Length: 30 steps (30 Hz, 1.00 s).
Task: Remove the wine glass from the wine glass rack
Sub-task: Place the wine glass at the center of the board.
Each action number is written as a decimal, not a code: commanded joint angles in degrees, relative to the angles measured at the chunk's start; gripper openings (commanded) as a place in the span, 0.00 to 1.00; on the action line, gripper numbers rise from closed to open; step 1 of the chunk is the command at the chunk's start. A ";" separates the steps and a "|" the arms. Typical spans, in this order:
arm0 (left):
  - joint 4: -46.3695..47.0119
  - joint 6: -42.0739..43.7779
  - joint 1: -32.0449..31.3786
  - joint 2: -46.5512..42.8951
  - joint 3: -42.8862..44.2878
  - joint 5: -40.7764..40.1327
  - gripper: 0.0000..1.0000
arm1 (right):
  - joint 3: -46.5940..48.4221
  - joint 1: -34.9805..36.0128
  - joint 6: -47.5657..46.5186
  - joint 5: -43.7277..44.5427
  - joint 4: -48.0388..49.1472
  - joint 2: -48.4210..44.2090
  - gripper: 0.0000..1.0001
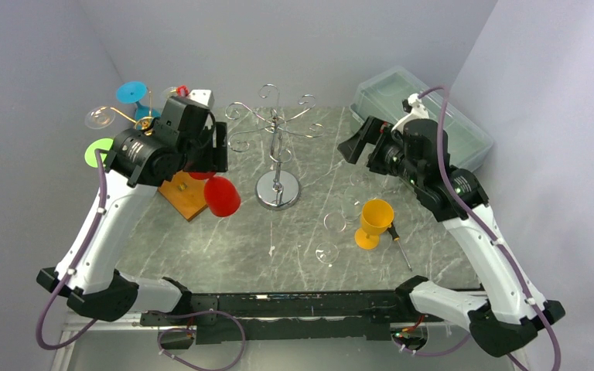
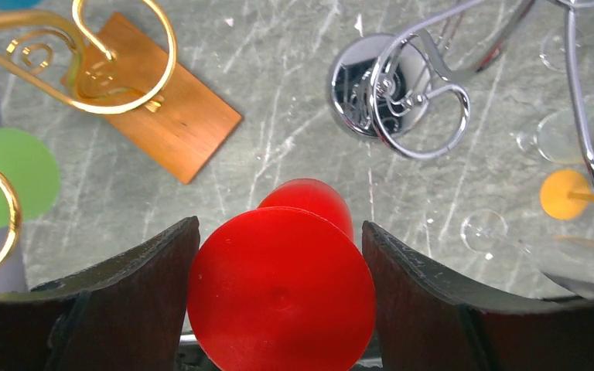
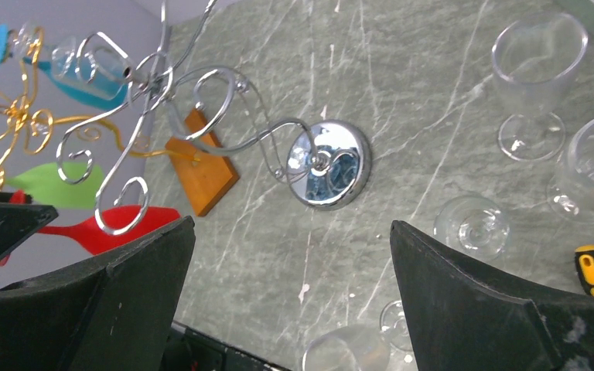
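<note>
The red wine glass sits in the left tool, which is clenched on it. In the left wrist view a broad red disc, which I take to be the foot, fills the gap from one dark finger to the other, and a second red round, probably the bowl, shows just beyond it. The jaws stand wide because the disc is wide, not because they are released.

The long axis of the glass runs almost straight along the tool's own line, away from the wrist and down toward the worktop, tipped a little toward the near edge. From above, it hangs over the left part of the worktop, about midway between the near and far edges, just beside the near right corner of the wooden base.

The gold rack rises from that base toward the far left corner. None of its loops surrounds the glass, so I judge it already free of the rack. The chrome rack stands apart, toward the centre.

What seems to come next is passing the glass to the right tool. That turns on bringing the glass and the right tool's open jaws together, so that they close on it as the left lets go.

The right tool is released and empty, jaws wide, well apart over the far right part of the worktop. The left arm is plainly the nearer.
</note>
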 commanded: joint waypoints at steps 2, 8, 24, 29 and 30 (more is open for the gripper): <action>1.10 -4.68 -0.31 -5.17 -2.85 8.03 0.43 | -3.17 5.98 3.44 2.70 0.10 -4.15 1.00; 5.21 -10.49 -0.31 -10.11 -8.56 16.87 0.43 | -9.05 14.76 8.41 0.88 5.32 -7.15 1.00; 22.96 -28.32 -0.31 -21.35 -17.71 25.21 0.43 | -16.91 27.76 17.90 -1.34 22.88 -8.69 1.00; 26.99 -31.66 -0.30 -22.27 -18.27 24.97 0.43 | -18.17 27.67 18.82 -2.34 27.09 -10.53 0.99; 27.87 -32.19 -0.26 -22.44 -18.40 25.06 0.43 | -18.52 27.71 19.15 -2.40 28.54 -10.70 0.99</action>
